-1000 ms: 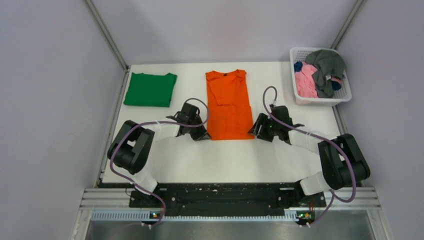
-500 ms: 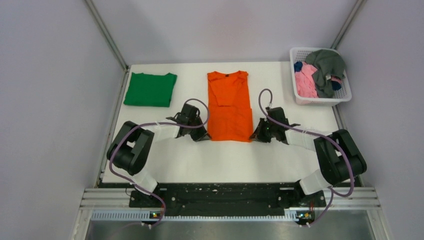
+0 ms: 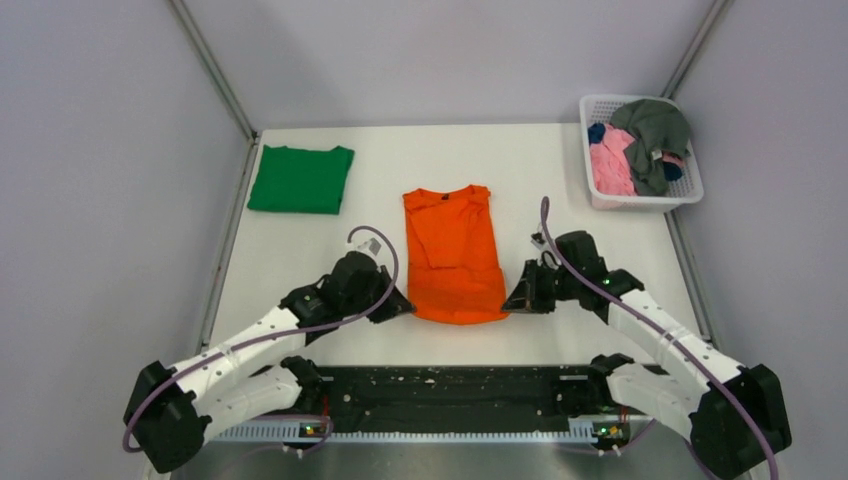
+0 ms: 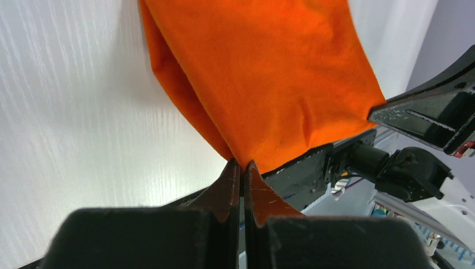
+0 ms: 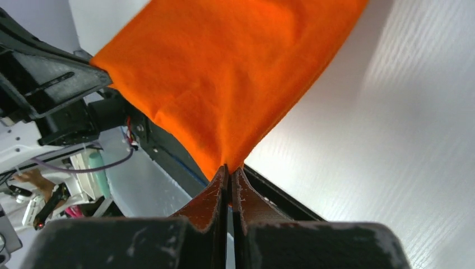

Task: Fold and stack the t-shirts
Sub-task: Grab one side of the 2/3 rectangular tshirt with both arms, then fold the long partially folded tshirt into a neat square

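White table [image 3: 560,170] fills the overhead view, with pale grey walls around it. My left gripper [image 3: 404,305] and right gripper [image 3: 511,299] are raised above the table, well out from my bases. Each is clamped shut on one near corner of the orange t-shirt [image 3: 452,255]. The hem stretches between them and the rest of the shirt runs straight ahead of both, collar farthest off, so its long axis points away from me. Neither arm is nearer, since each has its own corner. Well ahead and to the left of the left gripper lies the green t-shirt [image 3: 300,180], folded flat. Far ahead and to the right of the right gripper, a basket [image 3: 645,203] holds loose shirts [image 3: 655,130] in a heap.

From the left wrist, my jaws are pressed together on a pinch of orange cloth, which fans out ahead and to the right toward the other gripper's dark finger [image 4: 414,115].

From the right wrist it is mirrored: the jaws are closed on the cloth, which spreads ahead and to the left.

I judge the next move is to carry the hem forward over the collar. Both hands must travel together along that axis or the fold will skew.
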